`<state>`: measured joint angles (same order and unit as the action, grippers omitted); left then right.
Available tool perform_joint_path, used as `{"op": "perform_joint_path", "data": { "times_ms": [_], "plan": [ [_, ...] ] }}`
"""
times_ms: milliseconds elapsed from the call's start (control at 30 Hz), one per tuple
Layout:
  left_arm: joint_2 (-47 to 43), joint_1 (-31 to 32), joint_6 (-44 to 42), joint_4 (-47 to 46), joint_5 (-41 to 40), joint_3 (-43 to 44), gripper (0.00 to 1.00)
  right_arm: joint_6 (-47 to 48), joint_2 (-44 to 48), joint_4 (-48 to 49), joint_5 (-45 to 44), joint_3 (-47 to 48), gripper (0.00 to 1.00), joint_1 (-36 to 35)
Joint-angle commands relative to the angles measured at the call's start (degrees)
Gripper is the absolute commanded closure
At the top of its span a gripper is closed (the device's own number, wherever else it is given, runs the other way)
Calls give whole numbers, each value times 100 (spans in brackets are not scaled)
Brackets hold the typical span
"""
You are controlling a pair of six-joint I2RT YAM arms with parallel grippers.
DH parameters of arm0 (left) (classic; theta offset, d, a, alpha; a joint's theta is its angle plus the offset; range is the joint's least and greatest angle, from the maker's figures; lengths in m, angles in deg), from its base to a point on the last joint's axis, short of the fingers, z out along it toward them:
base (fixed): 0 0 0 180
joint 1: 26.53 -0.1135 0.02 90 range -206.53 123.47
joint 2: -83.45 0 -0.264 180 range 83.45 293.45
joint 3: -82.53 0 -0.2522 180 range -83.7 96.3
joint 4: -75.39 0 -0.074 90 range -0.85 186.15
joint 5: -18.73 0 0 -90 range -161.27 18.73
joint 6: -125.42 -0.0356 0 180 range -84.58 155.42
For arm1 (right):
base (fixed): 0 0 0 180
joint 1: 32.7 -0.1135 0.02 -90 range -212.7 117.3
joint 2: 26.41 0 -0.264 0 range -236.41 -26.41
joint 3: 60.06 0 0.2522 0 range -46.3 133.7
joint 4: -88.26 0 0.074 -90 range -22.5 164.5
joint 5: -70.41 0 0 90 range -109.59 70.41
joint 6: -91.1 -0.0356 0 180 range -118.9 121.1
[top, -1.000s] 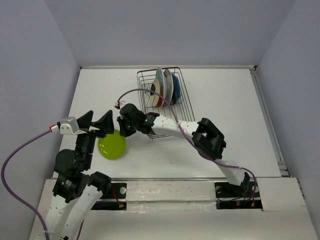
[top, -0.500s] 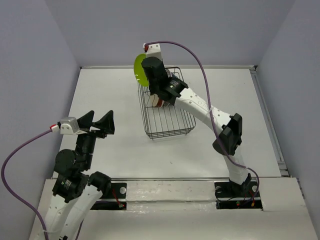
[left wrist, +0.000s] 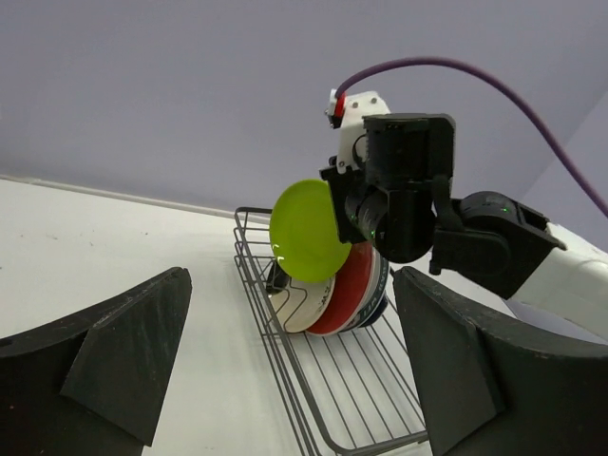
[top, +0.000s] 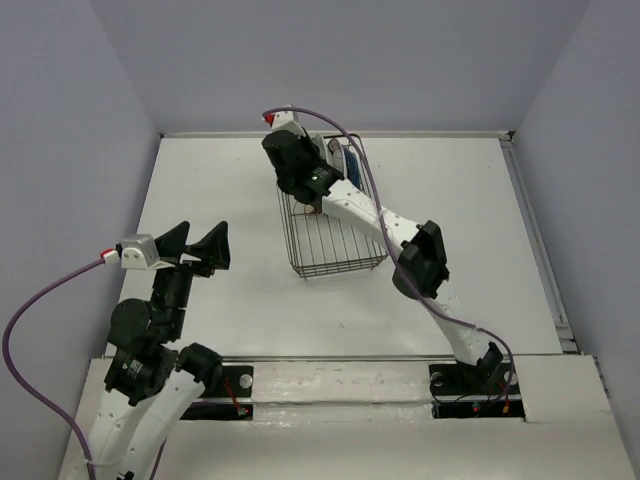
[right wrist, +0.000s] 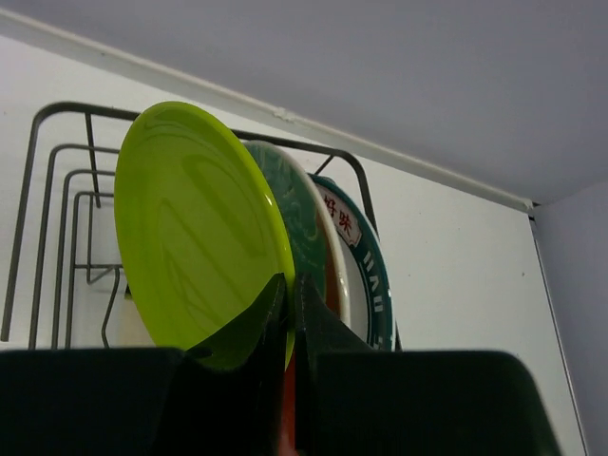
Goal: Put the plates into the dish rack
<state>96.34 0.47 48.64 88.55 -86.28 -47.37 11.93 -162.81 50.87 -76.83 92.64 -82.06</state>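
The right gripper [right wrist: 290, 296] is clamped on the green plate's [right wrist: 195, 223] rim, upright beside the other plates [left wrist: 350, 296] in the rack [left wrist: 285, 380], while the left gripper [top: 193, 244] gapes, well apart.

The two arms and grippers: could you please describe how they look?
The left arm and right arm have white links with black joints. A purple cable with a red end runs to each white wrist camera. The left gripper and right gripper have black wedge-shaped fingers.
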Motion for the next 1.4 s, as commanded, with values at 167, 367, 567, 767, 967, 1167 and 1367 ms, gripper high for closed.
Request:
{"op": "perform_joint_path", "data": {
  "times_ms": [167, 367, 567, 767, 967, 1167, 1367],
  "plan": [
    [-41, 33, 32, -309, -29, -30, 1, 87, -176, -158, 1, 222, 93, 41],
    [12, 33, 32, -318, -20, -30, 1, -423, -282, -624, 414, 82, 93, 41],
    [82, 33, 23, -327, -11, -30, 1, -775, -89, -651, 853, -59, 86, -73],
    [170, 24, 23, -318, -29, -30, 1, -1564, 525, -668, 1985, -480, 66, -73],
    [241, 24, -20, -309, -46, -39, 1, -1970, 1132, -660, 2374, -964, 60, -73],
    [329, 24, -64, -265, -143, -21, 1, -2234, 2598, -135, 3006, -2287, 55, -73],
    [495, 24, -47, -221, -73, 13, 1, -2077, 5090, 1694, 3912, -5255, 26, -73]
  ]
}}
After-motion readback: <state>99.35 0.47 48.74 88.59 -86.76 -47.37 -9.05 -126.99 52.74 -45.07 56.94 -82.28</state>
